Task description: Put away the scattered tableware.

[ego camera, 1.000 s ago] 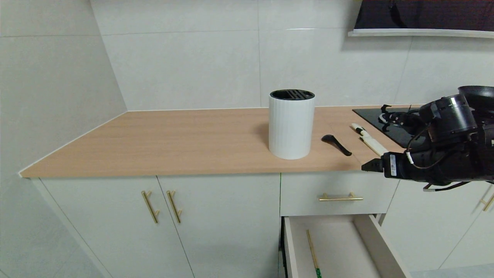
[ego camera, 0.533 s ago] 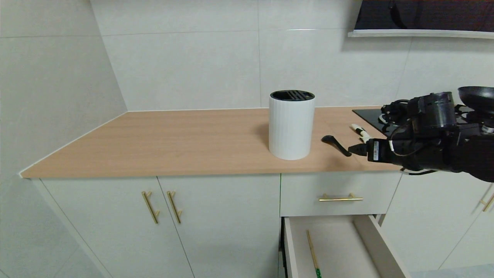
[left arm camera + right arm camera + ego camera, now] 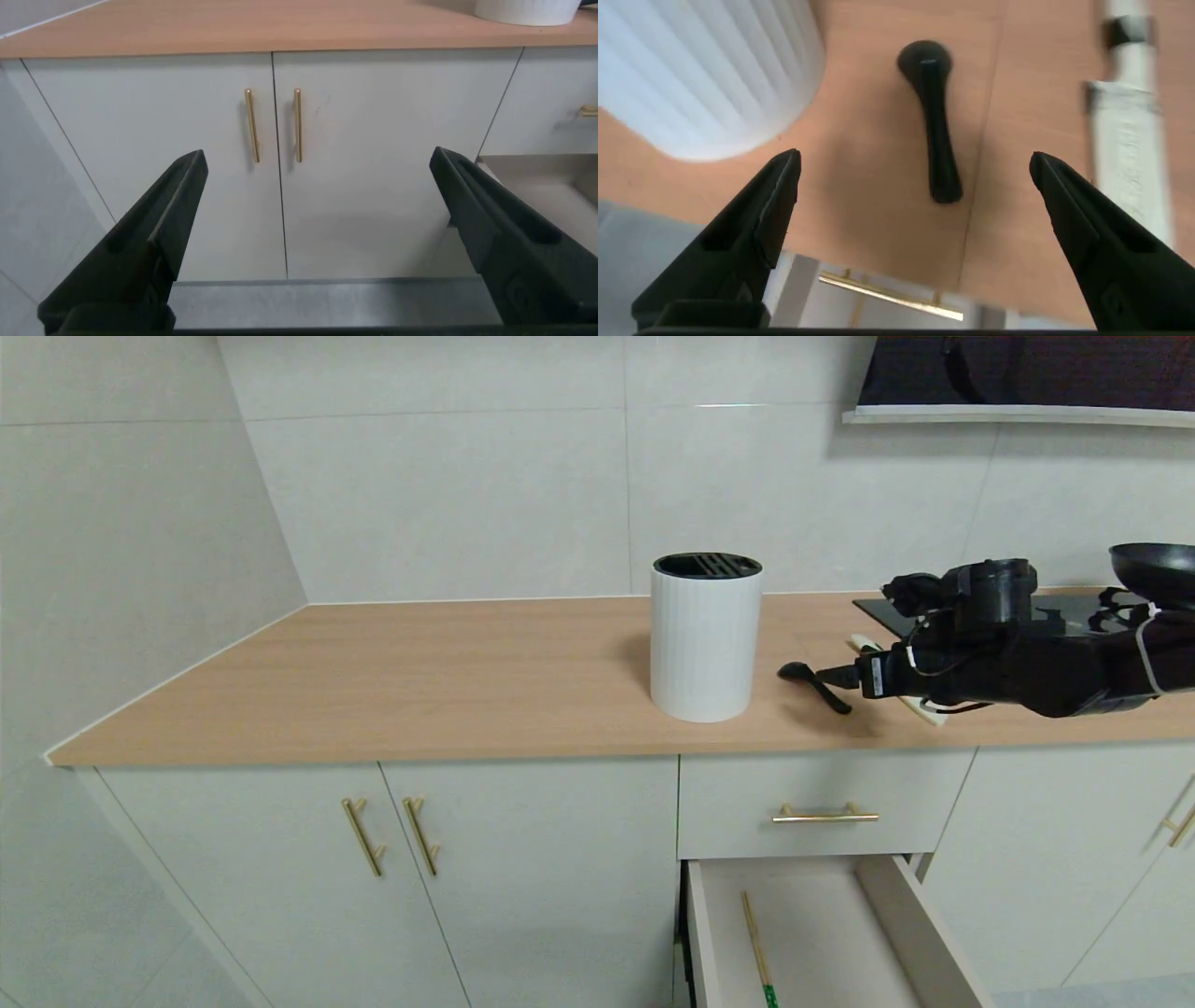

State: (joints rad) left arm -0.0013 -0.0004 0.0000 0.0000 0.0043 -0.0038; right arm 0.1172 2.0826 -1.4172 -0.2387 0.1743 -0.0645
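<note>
A black spoon (image 3: 814, 684) lies on the wooden countertop (image 3: 448, 681), just right of a white ribbed holder (image 3: 706, 639) with a black slotted top. To the spoon's right lies a white knife (image 3: 863, 643), partly covered by my right arm. My right gripper (image 3: 834, 677) hovers low over the spoon's handle end. In the right wrist view the spoon (image 3: 932, 121) sits between the open gripper (image 3: 915, 177), with the holder (image 3: 701, 75) and the knife (image 3: 1134, 121) on either side. My left gripper (image 3: 318, 168) stands open and low, facing the cabinet doors.
Below the counter a drawer (image 3: 887, 933) is pulled open with a chopstick (image 3: 756, 947) inside; a closed drawer with a gold handle (image 3: 824, 817) sits above it. A black hob (image 3: 887, 611) and a pan (image 3: 1153, 563) are at the far right. Double cabinet doors (image 3: 276, 140) fill the front.
My right arm has moved from in front of the counter edge forward and left over the countertop, ending above the black spoon. Spoon, knife and holder have not moved.
</note>
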